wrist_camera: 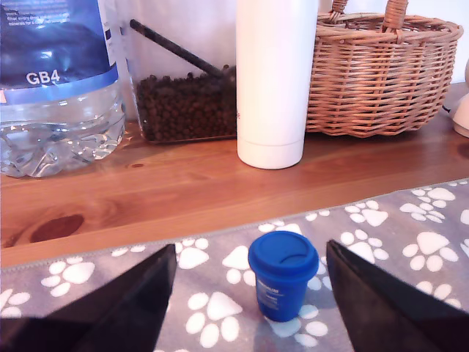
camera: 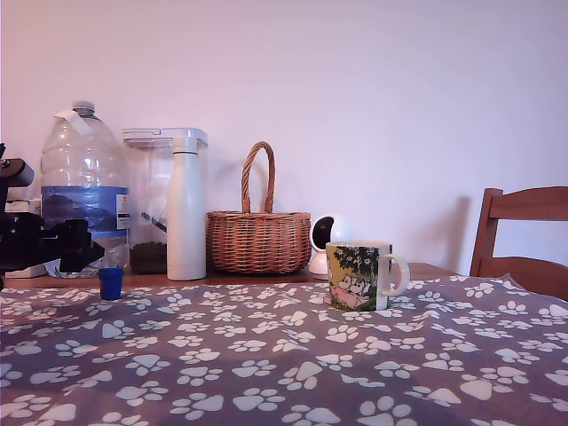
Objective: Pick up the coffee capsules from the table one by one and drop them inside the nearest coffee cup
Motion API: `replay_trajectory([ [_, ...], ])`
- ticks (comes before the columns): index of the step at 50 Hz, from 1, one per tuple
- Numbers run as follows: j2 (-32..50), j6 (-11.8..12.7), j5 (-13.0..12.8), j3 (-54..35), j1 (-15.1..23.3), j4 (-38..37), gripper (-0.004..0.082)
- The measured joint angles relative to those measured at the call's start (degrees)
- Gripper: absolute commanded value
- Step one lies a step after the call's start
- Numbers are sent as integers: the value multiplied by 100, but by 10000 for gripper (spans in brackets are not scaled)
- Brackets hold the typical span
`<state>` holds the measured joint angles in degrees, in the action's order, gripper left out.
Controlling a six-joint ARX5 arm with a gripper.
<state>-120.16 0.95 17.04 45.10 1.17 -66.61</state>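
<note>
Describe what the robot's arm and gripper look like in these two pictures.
The arm is matt black and blocky, with angular housings at the exterior view's left edge. The gripper shows as two plain black wedge-shaped fingers, smooth and tapering. No cables or markings are visible.

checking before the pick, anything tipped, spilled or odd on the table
Nothing stands out. The blue coffee capsule stands upright on the paw-print cloth, between the open jaws. The cartoon mug, white flask and wicker basket stand upright; nothing spilled.
</note>
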Motion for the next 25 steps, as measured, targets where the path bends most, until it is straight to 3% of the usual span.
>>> replay_trajectory([
  [12,35,15,70,-37,-81,323,556],
  [25,44,15,118,-514,-81,-409,556],
])
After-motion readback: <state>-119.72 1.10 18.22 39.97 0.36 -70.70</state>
